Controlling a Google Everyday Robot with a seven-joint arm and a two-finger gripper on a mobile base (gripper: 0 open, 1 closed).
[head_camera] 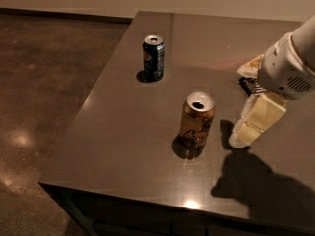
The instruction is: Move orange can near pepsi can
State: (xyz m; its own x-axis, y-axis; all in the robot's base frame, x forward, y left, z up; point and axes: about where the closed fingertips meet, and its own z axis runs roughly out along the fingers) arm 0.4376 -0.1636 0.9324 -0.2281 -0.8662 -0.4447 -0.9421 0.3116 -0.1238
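Note:
The orange can (197,120) stands upright near the middle of the dark table (118,136), its top opened. The pepsi can (153,58) stands upright farther back and to the left, well apart from the orange can. My gripper (242,135) comes in from the right edge, pointing down and left, its tip low over the table just right of the orange can and not touching it. It holds nothing that I can see.
A dark snack packet (251,86) lies on the table at the right, partly hidden behind my arm (288,68). The table's left and front edges drop to a brown concrete floor (44,82).

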